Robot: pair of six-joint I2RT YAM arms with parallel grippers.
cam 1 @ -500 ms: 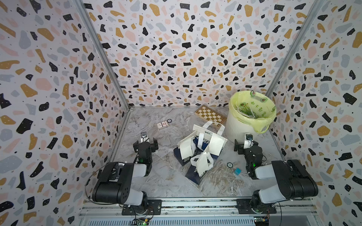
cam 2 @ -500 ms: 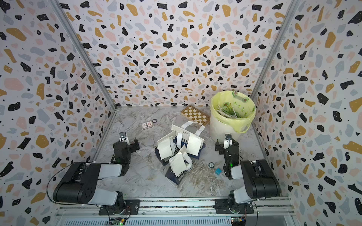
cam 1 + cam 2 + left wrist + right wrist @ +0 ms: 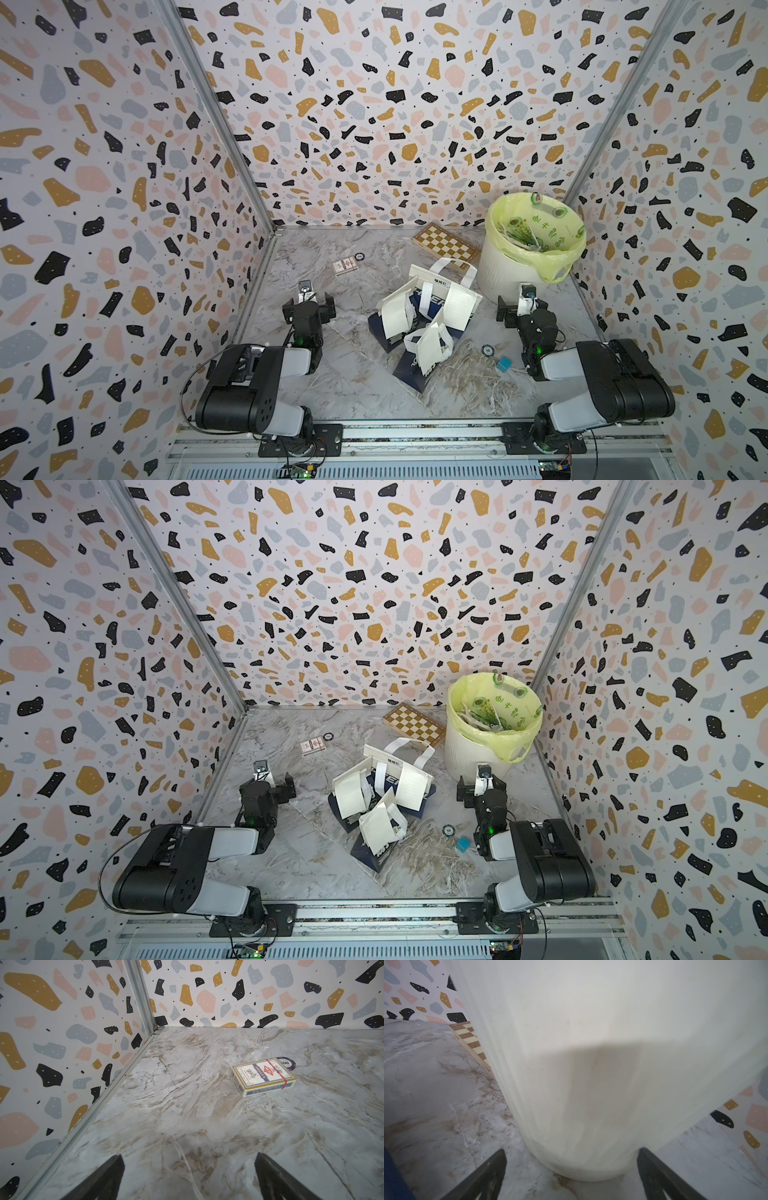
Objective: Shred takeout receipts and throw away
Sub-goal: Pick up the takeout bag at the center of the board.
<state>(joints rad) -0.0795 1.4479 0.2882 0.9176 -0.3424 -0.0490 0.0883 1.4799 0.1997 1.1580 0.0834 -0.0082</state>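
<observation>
In the middle of the marble table (image 3: 332, 374), you've got the takeout receipts (image 3: 394, 318) lying white and whole on a heap of navy-and-white paper bags (image 3: 409, 374). Three slips show in both top views: one on the heap's left, one on its right, and one draped over the nearest bag. Neither claw has a hold of any. Your left gripper (image 3: 308, 306) sits low on the left side of the table, well apart from the heap. Its wrist view shows the jaws spread wide with only bare marble between them. Ahead of it lies a card deck (image 3: 262, 1076), with a poker chip (image 3: 287, 1062) peeking out just behind. Your right gripper (image 3: 521, 307) is over on the right, nose up close to the white bin (image 3: 498, 266). Its jaws gape too, nothing held, and the bin's wall fills that wrist view. The bin wears a yellow-green liner (image 3: 552, 266), and in a top view pale paper strips (image 3: 478, 721) lie inside it. Brown-and-white veins streak the table near the front of the heap. A second chip (image 3: 487, 351) and a blue cube (image 3: 504, 363) lie close by your right arm. The chessboard (image 3: 446, 245) lies flat at the back, just beside the bin.
</observation>
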